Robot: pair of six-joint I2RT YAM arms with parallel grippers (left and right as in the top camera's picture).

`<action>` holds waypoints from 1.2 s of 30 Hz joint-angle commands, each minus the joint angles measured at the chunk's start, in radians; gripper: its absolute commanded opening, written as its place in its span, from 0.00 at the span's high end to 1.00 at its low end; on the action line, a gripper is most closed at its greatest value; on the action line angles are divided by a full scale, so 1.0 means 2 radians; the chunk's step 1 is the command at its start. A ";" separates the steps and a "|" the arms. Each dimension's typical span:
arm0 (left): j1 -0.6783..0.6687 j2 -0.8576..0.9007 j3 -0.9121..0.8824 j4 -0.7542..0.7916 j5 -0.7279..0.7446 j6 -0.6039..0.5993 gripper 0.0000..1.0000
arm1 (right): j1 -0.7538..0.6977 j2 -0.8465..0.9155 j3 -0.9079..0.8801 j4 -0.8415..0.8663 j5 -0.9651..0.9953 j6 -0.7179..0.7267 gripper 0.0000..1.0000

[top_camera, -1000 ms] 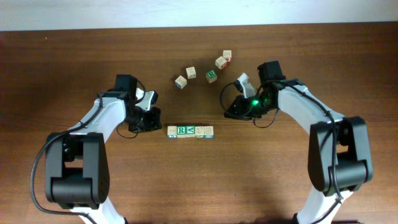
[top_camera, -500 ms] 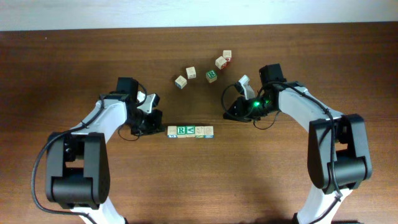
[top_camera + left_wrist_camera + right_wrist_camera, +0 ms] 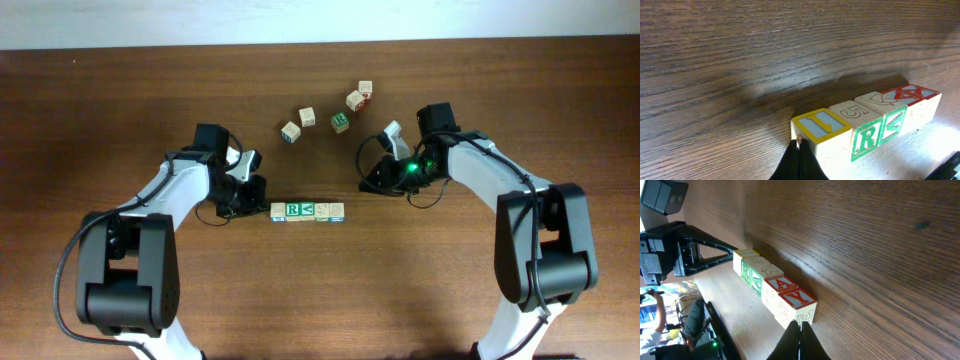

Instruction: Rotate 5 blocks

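Note:
Several pale-wood blocks lie in a straight row [image 3: 307, 211] at the table's middle, green R [image 3: 292, 209] and V faces up in the overhead view. My left gripper [image 3: 262, 206] is shut and empty. In the left wrist view its tips [image 3: 799, 146] press against the near corner of the yellow-topped end block [image 3: 822, 132], with the R block [image 3: 866, 131] beside it. My right gripper [image 3: 365, 184] is shut and empty too, up and to the right of the row. In the right wrist view its tips [image 3: 801, 326] sit just short of the red-framed end block [image 3: 797, 302].
Loose cubes lie scattered behind the row: one [image 3: 290, 131], another [image 3: 307, 117], a green-faced one [image 3: 340, 122], and two with red marks [image 3: 355, 100] [image 3: 365, 90]. The bare wooden table [image 3: 320, 290] stretches in front of the row.
My left gripper has slid right until its shut tips reach the row's left end. The right gripper has barely shifted. The row of blocks has moved slightly right.

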State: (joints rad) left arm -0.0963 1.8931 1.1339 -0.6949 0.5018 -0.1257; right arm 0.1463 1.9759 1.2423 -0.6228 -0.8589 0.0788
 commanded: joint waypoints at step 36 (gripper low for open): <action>-0.007 0.004 -0.004 -0.006 0.009 -0.010 1.00 | 0.039 0.026 -0.038 0.004 0.065 0.129 0.96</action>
State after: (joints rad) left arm -0.1055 1.8931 1.1339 -0.7094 0.5018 -0.1364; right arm 0.2134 2.0109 1.1793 -0.6155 -0.7406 0.3408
